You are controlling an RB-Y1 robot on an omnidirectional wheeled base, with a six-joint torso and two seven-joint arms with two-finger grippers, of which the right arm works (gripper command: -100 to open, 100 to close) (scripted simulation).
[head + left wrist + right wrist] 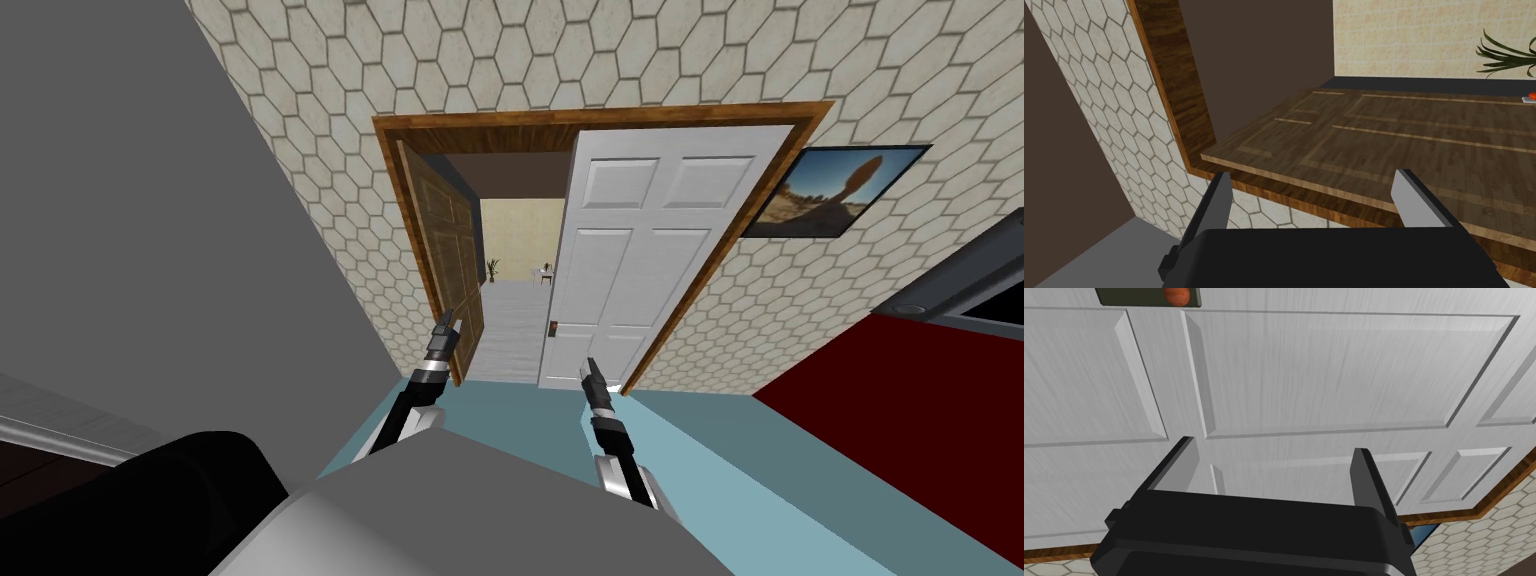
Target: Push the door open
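Facing the doorway, head view: brown leaf (446, 232) stands swung inward, white leaf (650, 250) blocks its half; I judge 1 of 2 done.
Left wrist view: left pincer (1313, 174) wide, empty, at the brown leaf's edge.
Right wrist view: right pincer (1274, 444) wide, empty, near the white leaf; I'd push there.

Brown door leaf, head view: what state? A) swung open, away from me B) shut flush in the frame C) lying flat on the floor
A: the brown door leaf stands swung inward off the frame, with an open gap between it and the white leaf.
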